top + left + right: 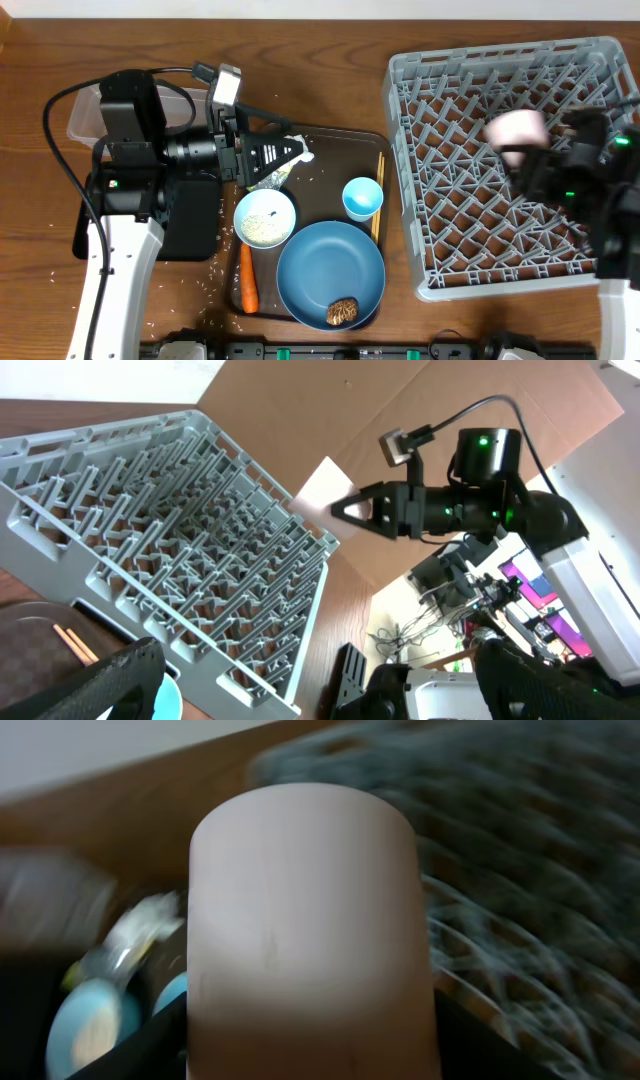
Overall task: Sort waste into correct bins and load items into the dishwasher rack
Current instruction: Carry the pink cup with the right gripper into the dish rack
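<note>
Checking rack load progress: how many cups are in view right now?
2. The pink cup is held by the right gripper over the dishwasher rack; the light-blue cup stands on the brown tray. No others visible.

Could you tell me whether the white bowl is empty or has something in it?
Not empty: from overhead, the white bowl has loose white rice covering its bottom.

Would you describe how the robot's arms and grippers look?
The left arm and right arm have white lower links and black joints; the right shows green lights. A black cable loops beside the left. The left gripper and right gripper are black and tapered.
</note>
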Action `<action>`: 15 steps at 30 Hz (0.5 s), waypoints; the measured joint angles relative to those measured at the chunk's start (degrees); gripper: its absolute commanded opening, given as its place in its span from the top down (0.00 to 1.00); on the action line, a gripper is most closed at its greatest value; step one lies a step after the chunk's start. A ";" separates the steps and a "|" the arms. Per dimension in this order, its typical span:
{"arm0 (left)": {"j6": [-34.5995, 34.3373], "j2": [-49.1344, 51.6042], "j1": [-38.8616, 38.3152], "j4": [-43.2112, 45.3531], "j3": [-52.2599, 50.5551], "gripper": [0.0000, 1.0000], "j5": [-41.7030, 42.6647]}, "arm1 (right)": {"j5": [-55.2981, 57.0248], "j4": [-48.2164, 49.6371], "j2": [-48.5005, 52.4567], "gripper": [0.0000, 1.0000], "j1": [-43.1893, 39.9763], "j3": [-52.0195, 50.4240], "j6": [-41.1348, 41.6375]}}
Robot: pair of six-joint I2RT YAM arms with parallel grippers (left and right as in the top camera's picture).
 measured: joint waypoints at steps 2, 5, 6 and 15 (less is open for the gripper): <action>-0.02 0.00 0.00 -0.02 0.00 0.00 0.07 | 1.51 -1.92 0.39 0.44 -6.58 0.00 4.48; 0.00 0.00 0.00 0.00 0.00 0.00 0.13 | 2.86 -4.55 1.73 0.45 -14.19 0.00 10.45; 0.00 0.00 0.00 -0.02 0.00 0.00 0.13 | 3.17 -4.81 2.49 0.45 -16.94 0.00 12.28; 0.00 0.00 0.00 -1.11 0.00 0.00 0.15 | -2.93 -3.15 11.56 0.45 -33.03 0.00 21.07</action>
